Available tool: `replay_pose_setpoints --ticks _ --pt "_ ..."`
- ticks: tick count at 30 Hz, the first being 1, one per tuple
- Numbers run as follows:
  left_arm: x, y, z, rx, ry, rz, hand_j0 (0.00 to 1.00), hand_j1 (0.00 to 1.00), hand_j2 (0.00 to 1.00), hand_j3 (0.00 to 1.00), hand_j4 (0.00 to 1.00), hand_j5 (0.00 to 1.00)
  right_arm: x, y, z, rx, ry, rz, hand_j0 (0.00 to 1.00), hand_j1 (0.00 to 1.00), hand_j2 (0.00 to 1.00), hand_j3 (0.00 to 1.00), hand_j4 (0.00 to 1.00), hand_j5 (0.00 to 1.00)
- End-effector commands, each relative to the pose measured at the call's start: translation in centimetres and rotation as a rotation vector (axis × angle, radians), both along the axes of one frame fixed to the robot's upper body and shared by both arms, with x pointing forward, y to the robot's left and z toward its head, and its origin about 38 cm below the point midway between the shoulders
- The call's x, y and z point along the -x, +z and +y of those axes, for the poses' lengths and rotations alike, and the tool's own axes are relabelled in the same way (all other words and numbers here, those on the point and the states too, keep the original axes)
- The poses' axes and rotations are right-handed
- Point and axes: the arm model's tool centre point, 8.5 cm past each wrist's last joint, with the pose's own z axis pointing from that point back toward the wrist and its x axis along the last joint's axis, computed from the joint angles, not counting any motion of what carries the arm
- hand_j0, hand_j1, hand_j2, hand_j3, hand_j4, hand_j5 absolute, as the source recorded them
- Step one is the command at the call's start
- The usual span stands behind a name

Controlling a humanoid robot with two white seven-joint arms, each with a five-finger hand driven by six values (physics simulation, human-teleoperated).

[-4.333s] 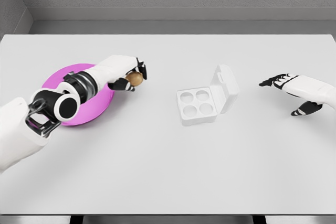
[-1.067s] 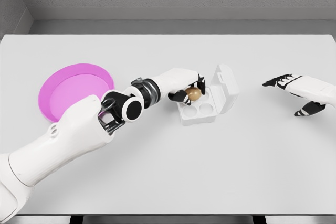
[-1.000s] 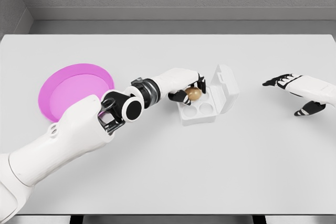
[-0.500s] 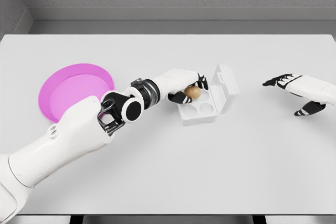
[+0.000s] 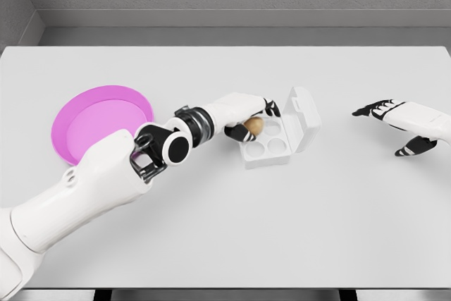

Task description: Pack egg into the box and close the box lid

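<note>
- The left hand (image 5: 248, 112) has let go of the egg (image 5: 253, 127) in the box's (image 5: 266, 150) rear-left cup.
- Next: shut the lid (image 5: 301, 117).
- Right hand (image 5: 394, 120) hovers, fingers spread.

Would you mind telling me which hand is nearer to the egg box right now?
Left. The left hand is at the egg box's rear-left cell with the egg; the right hand hovers well off to the box's right, open.
</note>
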Motion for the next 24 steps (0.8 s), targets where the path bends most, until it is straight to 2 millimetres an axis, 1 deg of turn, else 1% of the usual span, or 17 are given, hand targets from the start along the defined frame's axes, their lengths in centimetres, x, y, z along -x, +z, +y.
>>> replay_pose_setpoints --ticks 1,2,3,5,7,9,10,11,12,13,16,17,18,20,21,23,24 --pt "0.0 0.0 0.1 0.000 0.001 -0.002 0.78 0.78 0.78 0.78 0.78 0.78 0.0 0.1 -0.1 -0.004 -0.003 -0.001 1.00 1.00 1.00 1.00 1.00 1.00" --pt "0.0 0.0 0.2 -0.001 0.002 -0.002 0.78 0.78 0.78 0.78 0.78 0.78 0.0 0.1 -0.1 -0.005 -0.004 -0.001 1.00 1.00 1.00 1.00 1.00 1.00" --pt "-0.1 0.1 0.2 0.000 0.004 -0.004 0.81 0.81 0.81 0.81 0.81 0.81 0.0 0.1 -0.1 -0.002 -0.004 -0.001 1.00 1.00 1.00 1.00 1.00 1.00" --pt "0.2 0.6 0.3 0.004 -0.003 -0.015 0.81 0.81 0.81 0.81 0.81 0.81 0.0 0.1 -0.1 -0.004 -0.004 -0.001 1.00 1.00 1.00 1.00 1.00 1.00" --pt "0.5 1.6 1.4 0.005 -0.008 -0.043 0.84 0.84 0.84 0.84 0.84 0.84 0.0 0.1 -0.1 -0.004 -0.004 0.001 1.00 1.00 1.00 1.00 1.00 1.00" --pt "1.0 3.9 3.9 0.019 -0.005 -0.089 0.86 0.86 0.86 0.86 0.86 0.86 0.2 0.1 -0.5 0.007 -0.009 0.003 1.00 1.00 1.00 1.00 1.00 1.00" --pt "1.0 4.6 5.5 0.026 0.009 -0.089 0.88 0.88 0.88 0.88 0.88 0.88 0.0 0.9 -0.3 0.010 0.003 -0.016 1.00 1.00 1.00 1.00 1.00 1.00" --pt "0.5 5.2 6.9 0.040 0.028 -0.085 0.94 0.94 0.94 0.94 0.94 0.94 0.1 0.6 -0.5 0.012 -0.004 -0.007 1.00 1.00 1.00 1.00 1.00 1.00" --pt "0.0 5.9 8.1 0.052 0.052 -0.092 1.00 1.00 1.00 1.00 1.00 1.00 0.1 0.7 -0.6 0.013 -0.005 -0.008 1.00 1.00 1.00 1.00 1.00 1.00" --pt "-0.2 6.4 9.2 0.057 0.053 -0.104 1.00 1.00 1.00 1.00 1.00 1.00 0.1 0.7 -0.5 0.010 -0.004 -0.009 1.00 1.00 1.00 1.00 1.00 1.00" --pt "-0.8 9.0 12.2 0.093 0.024 -0.171 1.00 1.00 1.00 1.00 1.00 1.00 0.2 0.6 -0.7 0.014 -0.007 -0.006 1.00 1.00 1.00 1.00 1.00 1.00" --pt "-0.6 10.2 13.8 0.101 -0.024 -0.231 1.00 1.00 1.00 1.00 1.00 1.00 0.2 0.6 -0.6 0.012 -0.006 -0.007 1.00 1.00 1.00 1.00 1.00 1.00" --pt "-0.4 10.5 14.8 0.121 -0.046 -0.243 1.00 1.00 1.00 1.00 1.00 1.00 0.1 0.8 -0.6 0.011 -0.003 -0.012 1.00 1.00 1.00 1.00 1.00 1.00" --pt "0.4 11.0 18.0 0.146 -0.075 -0.282 1.00 1.00 1.00 1.00 1.00 1.00 0.0 1.0 -0.3 0.008 0.006 -0.017 1.00 1.00 1.00 1.00 1.00 1.00" --pt "1.1 11.1 19.1 0.168 -0.110 -0.300 1.00 1.00 1.00 1.00 1.00 1.00 0.0 1.1 -0.4 0.007 0.004 -0.021 1.00 1.00 1.00 1.00 1.00 1.00" --pt "2.0 10.4 21.0 0.185 -0.115 -0.309 1.00 1.00 1.00 1.00 1.00 1.00 -0.2 1.0 -0.2 -0.001 -0.002 -0.023 1.00 1.00 1.00 1.00 1.00 1.00" --pt "2.5 10.5 21.5 0.198 -0.133 -0.327 1.00 1.00 1.00 1.00 1.00 1.00 -0.2 1.1 0.1 -0.007 0.003 -0.027 1.00 1.00 1.00 1.00 1.00 1.00"
